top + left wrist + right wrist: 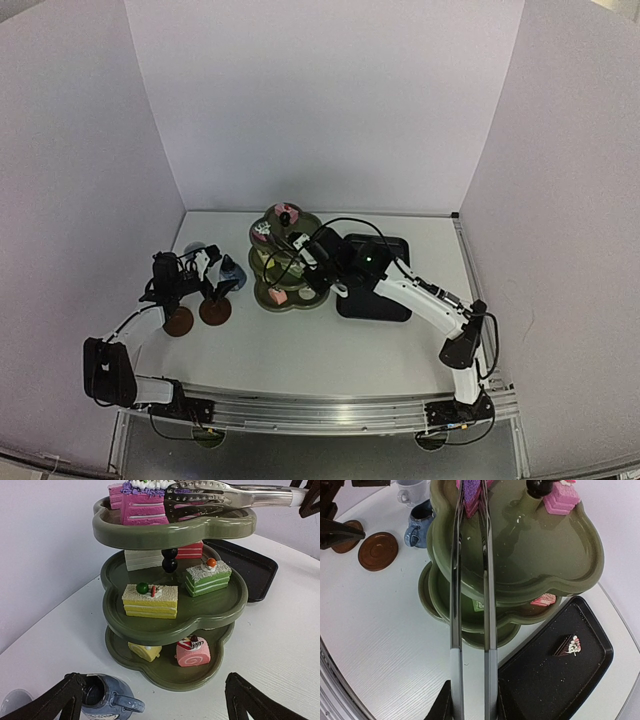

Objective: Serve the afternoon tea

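The olive-green three-tier stand (285,262) holds small cakes on every tier. My right gripper (470,707) is shut on the metal tongs (470,605), which reach over the top tier (545,555). Their tips close round a pink cake with purple topping (145,502). Another pink cake (561,499) sits on that tier. My left gripper (152,705) is open, low over the table and facing the stand. The blue jug (102,697) stands just inside its left finger (60,697). The pale cup (193,250) is behind it. Two brown coasters (178,321) (215,311) lie bare nearby.
A black rectangular tray (555,690) lies right of the stand with one dark brown cake (567,646) on it. White walls enclose the table on three sides. The arm bases and a metal rail run along the near edge.
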Robot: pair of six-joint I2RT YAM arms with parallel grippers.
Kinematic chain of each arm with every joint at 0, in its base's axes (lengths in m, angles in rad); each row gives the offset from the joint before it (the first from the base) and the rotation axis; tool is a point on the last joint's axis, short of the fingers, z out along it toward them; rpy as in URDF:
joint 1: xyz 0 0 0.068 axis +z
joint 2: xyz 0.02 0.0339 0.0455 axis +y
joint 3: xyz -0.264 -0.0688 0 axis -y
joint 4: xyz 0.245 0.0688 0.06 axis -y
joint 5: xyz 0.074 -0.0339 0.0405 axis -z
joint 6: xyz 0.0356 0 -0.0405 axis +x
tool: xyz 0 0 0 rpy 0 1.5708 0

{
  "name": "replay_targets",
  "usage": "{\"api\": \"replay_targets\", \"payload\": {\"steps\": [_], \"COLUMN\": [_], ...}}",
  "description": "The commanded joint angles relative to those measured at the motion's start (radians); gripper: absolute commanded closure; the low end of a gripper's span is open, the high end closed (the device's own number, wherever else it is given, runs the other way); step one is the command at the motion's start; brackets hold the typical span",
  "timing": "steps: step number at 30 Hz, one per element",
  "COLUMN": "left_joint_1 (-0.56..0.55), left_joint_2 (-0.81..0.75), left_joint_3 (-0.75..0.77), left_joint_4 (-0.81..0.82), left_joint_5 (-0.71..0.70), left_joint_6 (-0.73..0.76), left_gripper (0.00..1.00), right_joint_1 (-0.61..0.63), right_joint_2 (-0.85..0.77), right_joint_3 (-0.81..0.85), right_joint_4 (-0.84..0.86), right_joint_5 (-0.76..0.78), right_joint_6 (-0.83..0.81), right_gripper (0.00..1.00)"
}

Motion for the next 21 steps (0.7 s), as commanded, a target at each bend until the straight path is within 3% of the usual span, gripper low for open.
{"api": "replay_targets", "payload": {"steps": [1,7,10,13,21], "left_joint_1": [-0.003,-0.003,-0.003,-0.003,-0.003], "left_joint_2": [-0.034,-0.033,-0.034,-0.033,-0.036], "left_joint_3": [0.006,0.004,0.002,0.000,-0.001], "left_joint_4": [-0.012,-0.006,-0.004,-0.003,-0.008], "left_joint_5": [0.016,0.016,0.013,0.010,0.005], "left_joint_6": [-0.009,-0.009,-0.009,-0.008,-0.003], "left_gripper": [0.01,0.01,0.01,0.01,0.01], "right_joint_1": [-0.014,-0.017,-0.018,-0.017,-0.017], "right_joint_2": [-0.008,-0.016,-0.021,-0.023,-0.062], "right_joint_3": [0.037,0.034,0.037,0.045,0.034], "right_joint_4": [-0.005,-0.014,-0.016,-0.019,-0.025], "right_joint_5": [0.032,0.005,-0.011,-0.012,-0.031], "right_joint_6": [0.014,0.048,0.050,0.051,0.063], "right_gripper": [1.00,1.00,0.79,0.70,0.68]}}
